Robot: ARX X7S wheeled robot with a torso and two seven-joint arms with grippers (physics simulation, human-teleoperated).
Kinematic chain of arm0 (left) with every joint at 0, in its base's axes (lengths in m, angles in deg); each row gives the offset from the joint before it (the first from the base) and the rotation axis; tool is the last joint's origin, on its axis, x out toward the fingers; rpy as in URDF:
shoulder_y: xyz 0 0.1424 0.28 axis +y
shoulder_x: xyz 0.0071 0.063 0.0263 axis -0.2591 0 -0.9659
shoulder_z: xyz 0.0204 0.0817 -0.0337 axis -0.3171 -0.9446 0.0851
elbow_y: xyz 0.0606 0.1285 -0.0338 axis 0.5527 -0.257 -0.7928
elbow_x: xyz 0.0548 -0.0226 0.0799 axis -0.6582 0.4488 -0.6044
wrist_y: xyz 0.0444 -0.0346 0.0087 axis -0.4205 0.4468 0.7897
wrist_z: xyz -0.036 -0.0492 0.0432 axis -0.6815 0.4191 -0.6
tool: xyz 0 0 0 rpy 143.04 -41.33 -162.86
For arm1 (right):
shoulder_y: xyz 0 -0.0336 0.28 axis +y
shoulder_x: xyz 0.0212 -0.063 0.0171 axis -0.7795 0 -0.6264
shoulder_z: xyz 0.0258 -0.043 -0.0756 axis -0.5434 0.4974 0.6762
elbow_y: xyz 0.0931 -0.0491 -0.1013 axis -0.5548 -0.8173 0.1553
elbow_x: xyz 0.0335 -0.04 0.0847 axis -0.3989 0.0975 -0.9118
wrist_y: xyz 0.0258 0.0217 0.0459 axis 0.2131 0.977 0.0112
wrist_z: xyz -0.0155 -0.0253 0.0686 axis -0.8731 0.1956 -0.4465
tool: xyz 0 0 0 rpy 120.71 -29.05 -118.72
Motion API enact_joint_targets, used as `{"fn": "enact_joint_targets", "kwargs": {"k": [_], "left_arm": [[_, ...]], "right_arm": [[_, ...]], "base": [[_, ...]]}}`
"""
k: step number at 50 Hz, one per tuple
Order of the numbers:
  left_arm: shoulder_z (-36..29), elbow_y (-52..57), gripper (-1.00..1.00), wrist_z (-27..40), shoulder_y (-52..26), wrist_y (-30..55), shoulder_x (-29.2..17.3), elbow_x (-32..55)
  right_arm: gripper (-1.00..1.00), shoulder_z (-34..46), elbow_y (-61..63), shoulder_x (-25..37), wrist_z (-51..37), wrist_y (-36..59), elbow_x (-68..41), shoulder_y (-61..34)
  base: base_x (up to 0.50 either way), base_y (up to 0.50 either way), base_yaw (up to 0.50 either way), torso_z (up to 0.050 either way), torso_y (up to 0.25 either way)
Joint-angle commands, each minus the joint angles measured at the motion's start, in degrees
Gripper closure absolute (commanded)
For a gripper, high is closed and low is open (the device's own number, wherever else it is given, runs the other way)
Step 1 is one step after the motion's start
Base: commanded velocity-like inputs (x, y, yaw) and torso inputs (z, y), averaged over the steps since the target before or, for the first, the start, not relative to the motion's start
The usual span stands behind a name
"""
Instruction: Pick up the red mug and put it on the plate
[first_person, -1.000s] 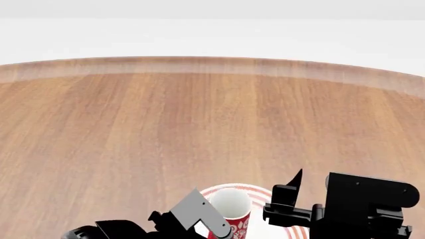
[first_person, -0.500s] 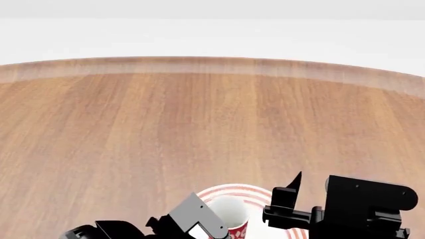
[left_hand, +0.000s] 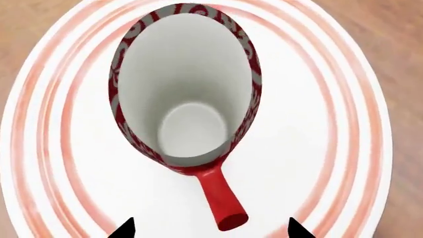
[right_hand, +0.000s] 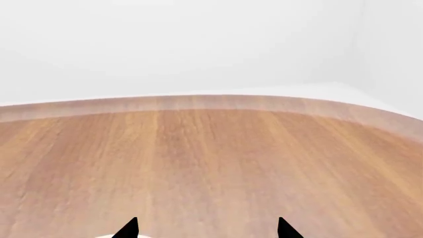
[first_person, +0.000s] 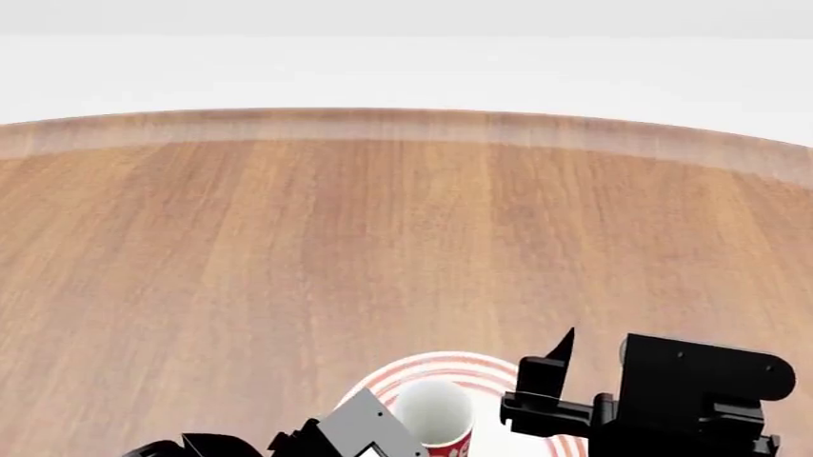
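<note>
Bare wooden worktop (first_person: 406,238) runs to a white wall, with the plate (first_person: 489,367) at its near edge, right below my arms. Red mug (left_hand: 185,89) stands upright on the plate (left_hand: 317,124), a little off centre inside the red rings, its handle (left_hand: 221,206) pointing at my left hand (left_hand: 208,229). That hand is spread, tips either side of the handle and clear of it, so I judge the placing done and the release in hand; next I need to draw straight back and up without clipping the handle. My left wrist view shows the mug's white inside and that free handle. From the head view, the rim and upper body of the red mug (first_person: 435,411) show behind the left arm. My right hand (right_hand: 205,229) is spread too, over bare wood, holding nothing.
</note>
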Motion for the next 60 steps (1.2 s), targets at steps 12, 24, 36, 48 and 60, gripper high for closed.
{"fn": "enact_joint_targets", "kwargs": {"k": [12,24,36,48,60], "left_arm": [[1.2,0.6,-1.0,-0.5,1.7,-3.0,1.1,-4.9],[1.0,10.2,-1.0,3.2,2.3,-2.6,-3.7,-5.4],[1.7,40.2,-1.0,15.4,1.4,1.4,-20.3,-2.3],[3.8,52.7,-1.0,20.6,1.1,0.4,-29.5,-0.6],[8.8,59.9,-1.0,24.6,2.0,-5.4,-36.1,1.0]], "right_arm": [[-1.0,-0.5,-2.4,-1.5,1.3,-1.3,0.8,-0.5],[-1.0,0.2,-3.7,-1.7,1.3,-2.0,1.0,-0.7],[-1.0,0.7,-4.3,-1.7,1.1,-2.0,1.0,-1.1],[-1.0,1.3,-3.5,-1.6,0.6,-1.5,0.8,-1.2],[-1.0,1.8,-2.9,-1.4,0.4,-1.4,0.6,-1.1]], "base": [[0.0,0.0,0.0,0.0,0.0],[0.0,0.0,0.0,0.0,0.0],[0.0,0.0,0.0,0.0,0.0],[0.0,0.0,0.0,0.0,0.0],[0.0,0.0,0.0,0.0,0.0]]}}
